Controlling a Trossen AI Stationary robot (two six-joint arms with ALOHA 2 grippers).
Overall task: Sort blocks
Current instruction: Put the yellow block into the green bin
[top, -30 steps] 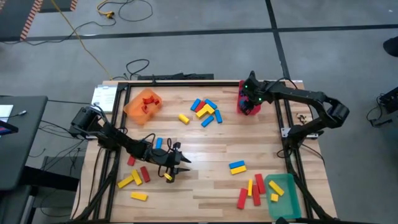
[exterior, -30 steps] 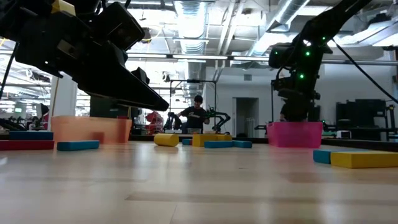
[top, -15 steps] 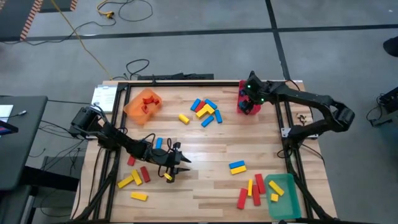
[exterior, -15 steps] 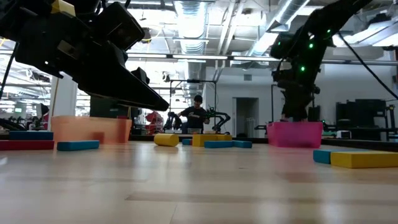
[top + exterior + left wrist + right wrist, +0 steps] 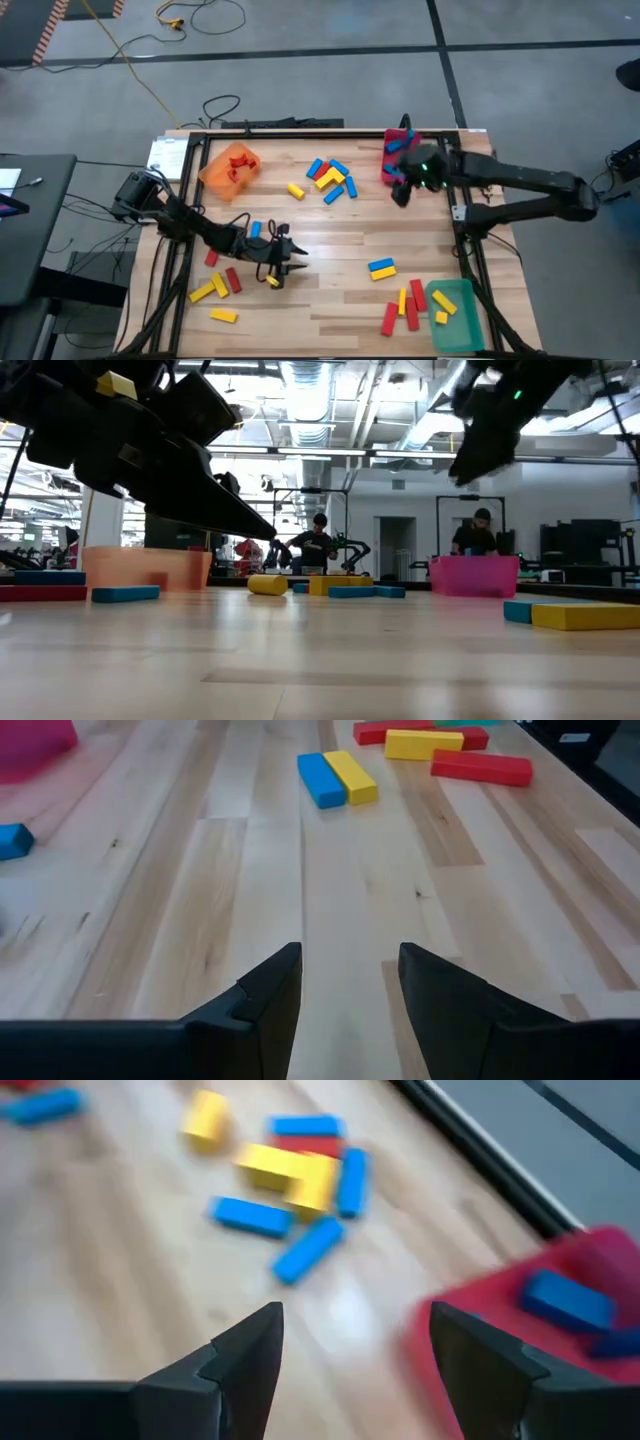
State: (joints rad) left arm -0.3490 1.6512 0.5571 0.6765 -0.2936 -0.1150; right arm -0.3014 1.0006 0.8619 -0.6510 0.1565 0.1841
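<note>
From above I see my right hand just beside the red bin at the far right of the surface, and my left hand low near the front left, among scattered blocks. The right wrist view shows the right fingers spread wide with nothing between them, a blue block lying inside the red bin, and a mixed cluster of blue, yellow and red blocks beyond. The left wrist view shows its fingers parted and empty over bare wood, with a blue-and-yellow pair ahead. Only the low view shows a person behind the pink-looking bin.
</note>
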